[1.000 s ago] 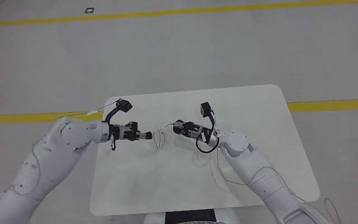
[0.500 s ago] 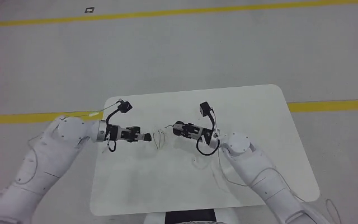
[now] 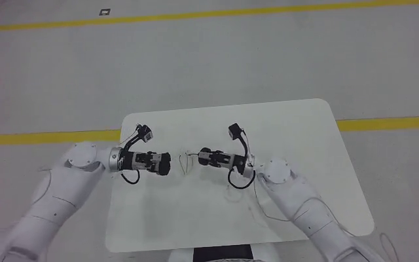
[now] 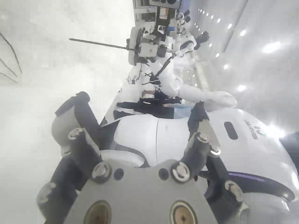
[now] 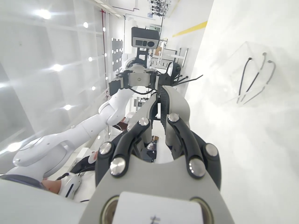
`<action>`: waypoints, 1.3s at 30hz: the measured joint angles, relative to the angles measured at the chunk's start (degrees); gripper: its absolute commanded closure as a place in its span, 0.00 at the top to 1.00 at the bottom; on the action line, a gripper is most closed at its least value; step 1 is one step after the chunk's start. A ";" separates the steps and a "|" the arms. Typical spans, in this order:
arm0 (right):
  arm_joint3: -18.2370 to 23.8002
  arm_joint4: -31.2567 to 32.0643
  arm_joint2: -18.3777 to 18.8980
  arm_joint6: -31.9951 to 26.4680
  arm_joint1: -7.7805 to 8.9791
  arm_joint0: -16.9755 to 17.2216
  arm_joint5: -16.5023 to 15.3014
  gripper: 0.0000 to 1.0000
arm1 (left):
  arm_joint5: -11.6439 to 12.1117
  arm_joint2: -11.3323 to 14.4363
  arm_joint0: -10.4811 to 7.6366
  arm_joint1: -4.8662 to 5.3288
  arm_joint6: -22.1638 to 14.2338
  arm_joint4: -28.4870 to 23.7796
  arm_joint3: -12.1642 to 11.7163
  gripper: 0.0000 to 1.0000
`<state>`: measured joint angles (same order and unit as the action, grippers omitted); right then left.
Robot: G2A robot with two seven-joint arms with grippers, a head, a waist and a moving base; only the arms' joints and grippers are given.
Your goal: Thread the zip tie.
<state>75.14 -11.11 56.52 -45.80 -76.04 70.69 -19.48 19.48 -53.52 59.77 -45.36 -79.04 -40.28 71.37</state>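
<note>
Beside the clear holder [image 5: 230,78], the right gripper [image 5: 163,89] pinches the zip tie [image 4: 98,43]; across the holder the left gripper [image 4: 139,102] gapes wide. Smart play: square up on the tail, then close gently.

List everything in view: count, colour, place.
zip tie: 1, black, pinched in right gripper, pointing toward left gripper
spare zip ties: 3, black, lying on clear sheet
clear sheet: 1, see-through, flat on table
table: 1, white, under both arms
floor lines: 2, yellow, on grey floor beyond table
left gripper: 1, grey and black, fingers open, empty
right gripper: 1, grey and black, fingers shut on zip tie
</note>
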 measured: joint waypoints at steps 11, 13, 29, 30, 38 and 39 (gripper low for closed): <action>0.33 -3.65 -0.13 -1.57 -0.20 0.32 0.00 0.00 | -0.62 1.29 -0.30 -0.74 0.93 1.12 0.37 1.00; 0.39 -7.91 -0.08 -4.53 -0.30 0.26 0.00 0.00 | -1.06 1.95 -0.32 -1.00 1.58 1.30 -0.09 1.00; -2.76 -15.14 -0.37 -13.80 -1.04 -1.13 0.00 0.00 | 0.00 5.26 -2.70 -3.19 -0.60 -3.88 -4.74 1.00; -2.76 -15.14 -0.37 -13.80 -1.04 -1.13 0.00 0.00 | 0.00 5.26 -2.70 -3.19 -0.60 -3.88 -4.74 1.00; -2.14 -20.01 -0.01 -15.10 -1.09 0.14 0.01 0.00 | -0.01 5.26 -1.66 -3.68 -0.44 -7.51 -3.53 1.00; -2.41 -21.32 0.22 -16.12 -1.09 0.16 -0.01 0.00 | 0.00 5.39 -1.62 -3.78 -0.67 -8.16 -3.48 1.00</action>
<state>72.73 -32.43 56.74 -61.92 -77.13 70.85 -19.49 19.48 -48.13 58.15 -49.14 -79.71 -48.44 67.89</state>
